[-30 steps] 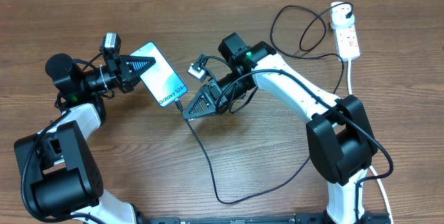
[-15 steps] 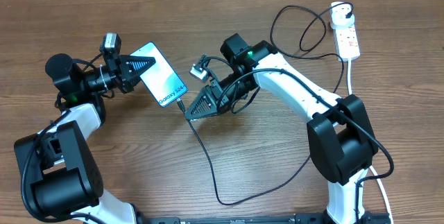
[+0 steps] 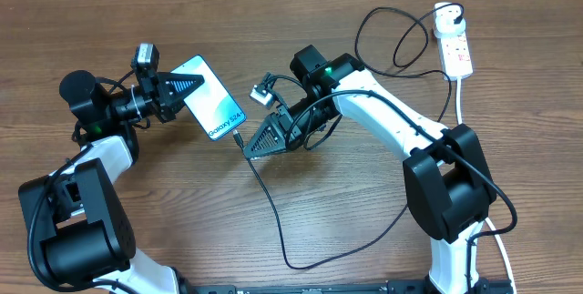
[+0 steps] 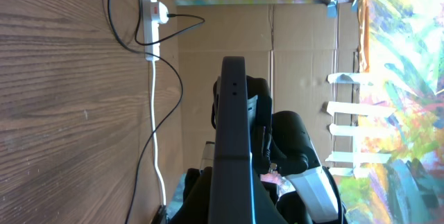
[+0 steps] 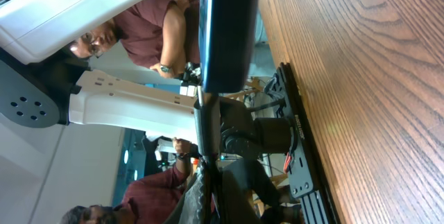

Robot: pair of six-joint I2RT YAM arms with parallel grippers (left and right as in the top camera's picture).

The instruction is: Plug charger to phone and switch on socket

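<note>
Positions unchanged: left end effector [image 3: 191,85] clamps phone [image 3: 211,99] left of centre; right end effector [image 3: 248,147] clamps charger [image 3: 274,212] tip against phone's lower edge. Insertion probably in progress; socket [image 3: 457,53], upper right, untouched.

**Inventory by count**

- Tabletop [image 3: 346,212], wood grain: 1.
- Robot arms: 2, namely the left arm [image 3: 82,212] and the right arm [image 3: 392,121].
- End effectors: 2, one per arm, namely the left end effector [image 3: 187,86] and the right end effector [image 3: 250,146].
- Wrist cameras: 2, the left wrist camera [image 3: 145,55] and the right wrist camera [image 3: 263,89].
- Phone [image 3: 214,98]: 1.
- Charger [image 3: 273,217]: 1, made up of one thin black cable and one round white adapter [image 3: 445,23].
- Socket [image 3: 457,53]: 1 white power strip.
- Thick white cord [image 3: 462,103]: 1.
- Plugs seated in the socket: 1.
- Switches on the socket: too small to count.
</note>
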